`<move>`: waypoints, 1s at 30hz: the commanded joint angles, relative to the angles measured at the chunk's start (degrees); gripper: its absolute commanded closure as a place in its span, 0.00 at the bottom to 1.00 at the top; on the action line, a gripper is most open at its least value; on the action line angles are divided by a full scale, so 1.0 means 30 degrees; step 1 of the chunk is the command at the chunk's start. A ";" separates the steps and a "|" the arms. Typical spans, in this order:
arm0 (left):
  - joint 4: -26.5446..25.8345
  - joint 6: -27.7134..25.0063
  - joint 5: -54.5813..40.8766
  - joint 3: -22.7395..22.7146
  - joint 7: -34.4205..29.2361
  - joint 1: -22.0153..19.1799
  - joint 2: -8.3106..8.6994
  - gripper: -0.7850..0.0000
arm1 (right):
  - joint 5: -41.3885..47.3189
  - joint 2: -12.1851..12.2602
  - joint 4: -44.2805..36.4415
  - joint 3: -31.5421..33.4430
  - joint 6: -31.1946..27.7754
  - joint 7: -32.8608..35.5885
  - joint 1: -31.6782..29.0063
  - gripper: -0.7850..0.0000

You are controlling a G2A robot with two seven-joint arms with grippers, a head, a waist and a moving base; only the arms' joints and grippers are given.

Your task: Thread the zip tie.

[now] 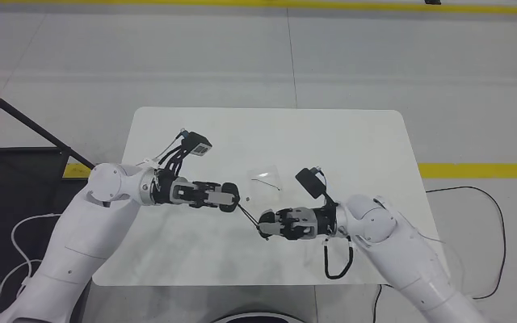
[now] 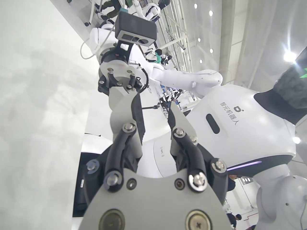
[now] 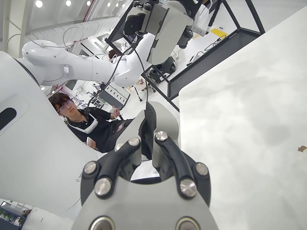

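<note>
Zip tie [image 1: 247, 215] (in right fingers [image 3: 165, 120])

Bright, even light all over. Rows of ceiling lamps [image 2: 211, 13] burning white far beyond the left gripper [image 2: 154, 99], one flaring hard off to its side. Pale, soft sheen on the table [image 3: 239, 96] beside the right gripper [image 3: 147, 106]. Straight lines bowing near the edges of both wrist views.

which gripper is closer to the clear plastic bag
Left. The left gripper hangs just beside the clear plastic bag; the right gripper, shut on the zip tie, sits farther toward the table's near edge.
</note>
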 commanded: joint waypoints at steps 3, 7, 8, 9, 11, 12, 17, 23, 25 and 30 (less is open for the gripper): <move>0.0074 0.0012 0.0091 0.0094 -0.0013 -0.0081 -0.0040 0.64 | 0.0210 0.0267 0.0074 -0.0514 -0.0257 -0.0257 0.0305 1.00; 0.0089 0.0037 0.0130 0.0158 -0.0038 -0.0123 -0.0073 0.67 | 0.0356 0.0525 0.0200 -0.1000 -0.0499 -0.0500 0.0631 1.00; 0.0088 0.0049 0.0166 0.0168 -0.0050 -0.0132 -0.0077 0.69 | 0.0392 0.0582 0.0223 -0.1116 -0.0563 -0.0563 0.0703 1.00; 0.0092 0.0050 0.0175 0.0171 -0.0050 -0.0137 -0.0083 0.70 | 0.0451 0.0636 0.0252 -0.1237 -0.0608 -0.0608 0.0769 1.00; 0.0067 0.0051 0.0229 0.0176 -0.0051 -0.0148 -0.0090 0.70 | 0.0508 0.0739 0.0292 -0.1462 -0.0694 -0.0694 0.0925 1.00; 0.0044 0.0039 0.0241 0.0172 -0.0039 -0.0150 -0.0094 0.70 | 0.0522 0.0787 0.0308 -0.1573 -0.0735 -0.0735 0.1001 1.00; -0.0094 0.0133 0.0266 0.0206 -0.0134 -0.0152 -0.0109 0.73 | 0.0647 0.0983 0.0433 -0.2073 -0.0898 -0.0899 0.1353 1.00; -0.0135 0.0203 0.0303 0.0212 -0.0204 -0.0165 -0.0120 0.75 | 0.0901 0.1130 0.0599 -0.2560 -0.0999 -0.1001 0.1731 1.00; -0.0143 0.0196 0.0319 0.0224 -0.0197 -0.0156 -0.0126 0.76 | 0.0949 0.1173 0.0638 -0.2697 -0.1061 -0.1062 0.1828 1.00; -0.0167 0.0237 0.0414 0.0278 -0.0238 -0.0206 -0.0141 0.80 | 0.1103 0.1271 0.0712 -0.3002 -0.1159 -0.1161 0.2044 1.00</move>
